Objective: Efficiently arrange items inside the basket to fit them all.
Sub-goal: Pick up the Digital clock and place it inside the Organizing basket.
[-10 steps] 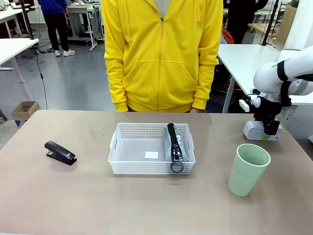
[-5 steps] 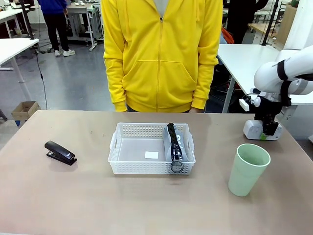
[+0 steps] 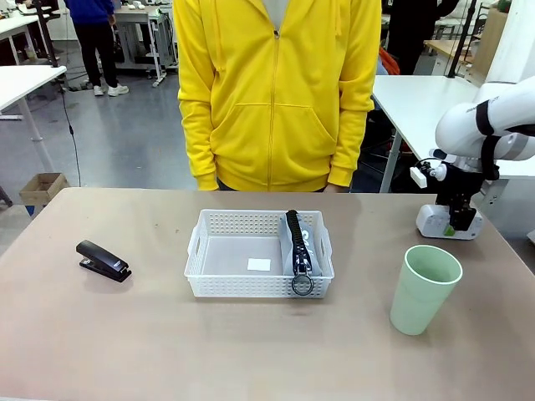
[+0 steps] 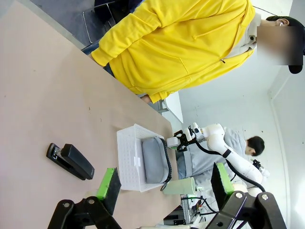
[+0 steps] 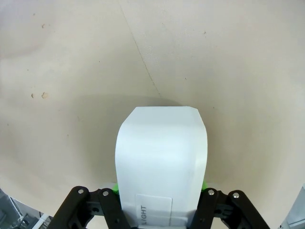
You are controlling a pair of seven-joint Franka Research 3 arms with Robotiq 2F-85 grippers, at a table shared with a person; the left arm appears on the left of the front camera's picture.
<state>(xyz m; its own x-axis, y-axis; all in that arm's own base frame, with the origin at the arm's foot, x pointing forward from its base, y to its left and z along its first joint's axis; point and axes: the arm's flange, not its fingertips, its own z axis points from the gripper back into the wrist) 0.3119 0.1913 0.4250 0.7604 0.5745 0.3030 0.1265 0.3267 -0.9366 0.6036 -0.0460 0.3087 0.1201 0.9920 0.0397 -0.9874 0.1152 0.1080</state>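
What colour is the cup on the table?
The cup is pale green; the front view shows it best.

Pouch in, three items out of the basket.
White perforated basket (image 3: 242, 286) mid-table; grey pouch (image 3: 299, 246) along its right side, zipper up. Black stapler (image 3: 104, 260) far left, green cup (image 3: 425, 289) upright at right, white box (image 3: 433, 221) far right, clamped in my right gripper (image 3: 456, 227).

On my right wrist view, the small white box (image 5: 161, 152) covers most of both pads (image 5: 204, 185); its label is cut by the bottom edge. Front view: the basket (image 3: 242, 287) wall screens the pouch's (image 3: 299, 242) base.
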